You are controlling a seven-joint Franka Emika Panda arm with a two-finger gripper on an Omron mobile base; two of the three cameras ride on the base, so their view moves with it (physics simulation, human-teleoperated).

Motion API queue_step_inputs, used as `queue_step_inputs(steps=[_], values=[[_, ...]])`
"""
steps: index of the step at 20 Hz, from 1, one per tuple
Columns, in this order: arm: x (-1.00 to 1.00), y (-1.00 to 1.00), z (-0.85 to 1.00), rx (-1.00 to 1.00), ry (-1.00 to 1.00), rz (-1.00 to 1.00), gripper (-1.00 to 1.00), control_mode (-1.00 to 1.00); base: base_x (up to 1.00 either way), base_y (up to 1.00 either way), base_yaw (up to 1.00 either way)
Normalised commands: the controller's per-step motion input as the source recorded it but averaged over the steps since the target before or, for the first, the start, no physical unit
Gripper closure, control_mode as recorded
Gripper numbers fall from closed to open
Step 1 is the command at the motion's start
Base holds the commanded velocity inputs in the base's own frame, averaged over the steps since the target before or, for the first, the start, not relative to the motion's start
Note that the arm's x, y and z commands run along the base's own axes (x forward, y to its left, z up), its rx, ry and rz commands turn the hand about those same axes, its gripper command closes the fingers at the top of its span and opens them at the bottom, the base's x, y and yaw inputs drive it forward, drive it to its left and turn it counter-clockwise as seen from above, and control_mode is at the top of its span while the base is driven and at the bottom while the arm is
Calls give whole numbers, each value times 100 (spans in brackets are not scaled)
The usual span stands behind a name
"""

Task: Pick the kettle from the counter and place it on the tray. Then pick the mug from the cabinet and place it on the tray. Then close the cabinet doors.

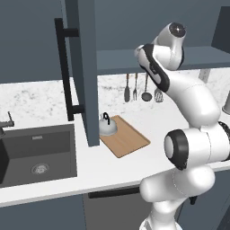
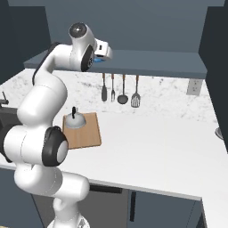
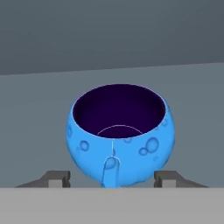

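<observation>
One counter [image 1: 54, 179] runs under one cabinet [image 2: 147, 62] whose shelf sits above the speckled backsplash. One open door [image 1: 85, 67] with a black bar handle stands out over the counter in the left base view, and a second door [image 2: 218, 67] shows dark at the far right of the right base view. One sink [image 1: 40, 152] is sunk into the counter at the left. One arm [image 2: 44, 111] reaches up to the shelf. One tray [image 1: 128, 137] lies on the counter below the shelf, and one kettle [image 1: 108, 127] stands upright on its corner nearest the sink. Four utensils [image 2: 119, 91] hang in a row on the backsplash. One mug [image 3: 119, 133] stands upright on the shelf, its small handle facing the hand. The gripper [image 3: 112, 179] has its two fingertips [image 3: 59, 178] low on either side of the mug, each close to the blue wall; whether they touch or clamp it I cannot tell.
</observation>
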Motion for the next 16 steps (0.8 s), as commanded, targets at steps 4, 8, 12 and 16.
queue_step_inputs(steps=[4,8,12,16], values=[[0,0,-2,0,0,0,100,-100,0,0,0],[0,0,-5,0,-4,0,100,-100,0,0,0],[0,0,-6,0,-6,0,100,-100,0,0,0],[-10,0,-2,0,-10,0,100,-100,0,0,0]])
